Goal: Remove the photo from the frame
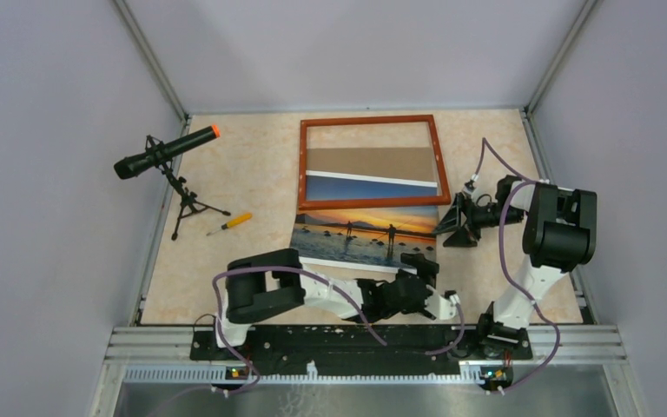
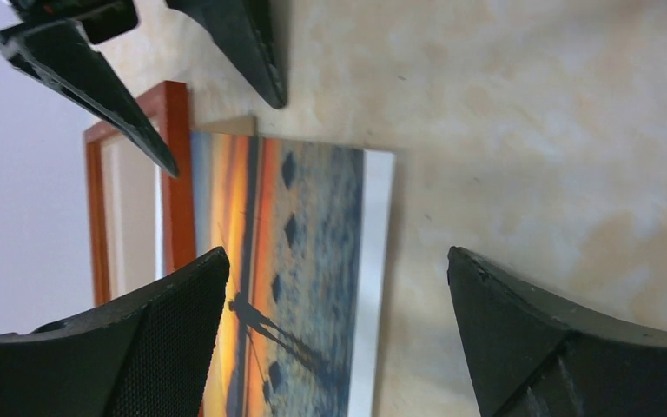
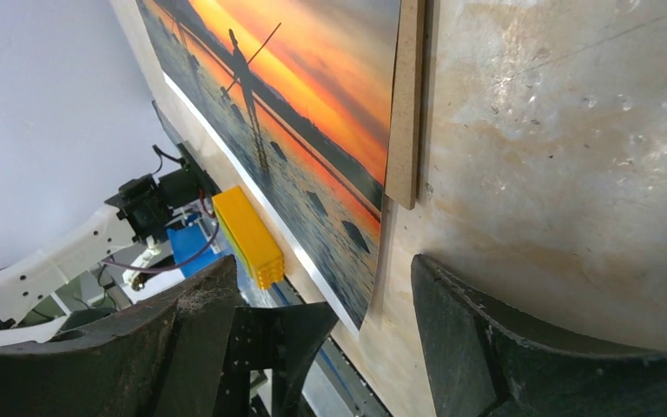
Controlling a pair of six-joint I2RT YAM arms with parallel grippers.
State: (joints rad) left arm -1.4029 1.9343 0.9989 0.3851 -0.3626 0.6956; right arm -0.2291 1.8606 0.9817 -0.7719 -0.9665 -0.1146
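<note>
The frame [image 1: 302,165] lies flat at the table's middle back, with the brown backing board [image 1: 369,162] and a blue strip of the photo showing inside it. The photo [image 1: 360,233] sticks out under the frame's near rail towards me. My left gripper [image 1: 423,268] is open and empty at the photo's near right corner; in the left wrist view [image 2: 334,254] the photo [image 2: 313,226] lies between the jaws. My right gripper [image 1: 457,224] is open and empty at the photo's right edge [image 3: 313,130], with the board's edge [image 3: 404,104] ahead of it [image 3: 323,261].
A black scope on a small tripod [image 1: 165,153] stands at the left. A yellow-handled screwdriver [image 1: 231,223] lies beside it. A yellow block [image 3: 247,236] shows by the photo's near edge. Grey walls close in the table on three sides.
</note>
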